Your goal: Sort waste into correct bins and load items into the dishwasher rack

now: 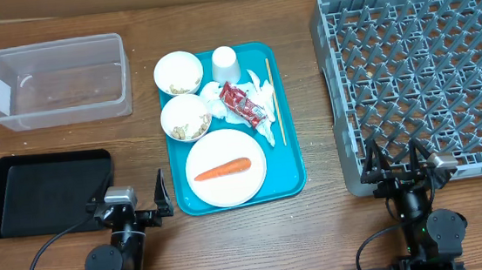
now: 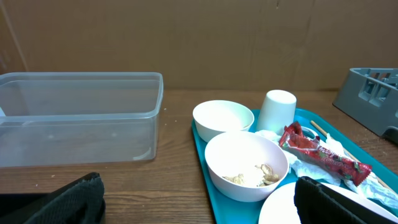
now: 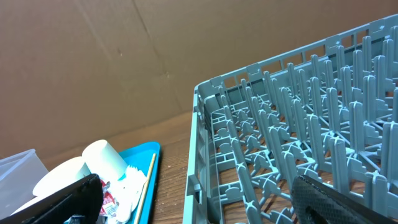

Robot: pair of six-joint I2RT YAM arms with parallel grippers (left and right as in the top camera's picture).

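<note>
On the teal tray (image 1: 289,161) lie two white bowls with crumbs (image 1: 178,73) (image 1: 186,118), a white cup (image 1: 225,64), a red wrapper (image 1: 240,103), white napkins (image 1: 261,116) and a plate (image 1: 224,145) bearing an orange carrot (image 1: 222,168). The clear tub (image 1: 57,81) and black tray (image 1: 49,191) are at the left. The grey rack (image 1: 424,75) is at the right. My left gripper (image 1: 133,201) is open and empty at the front, between black tray and teal tray. My right gripper (image 1: 397,167) is open and empty at the rack's front edge. I cannot make out the fork.
A thin wooden stick (image 1: 276,101) lies along the teal tray's right side. A cardboard wall stands behind the table (image 2: 199,37). The left wrist view shows the tub (image 2: 81,118) and nearer bowl (image 2: 245,162). The right wrist view shows the rack's corner (image 3: 205,124).
</note>
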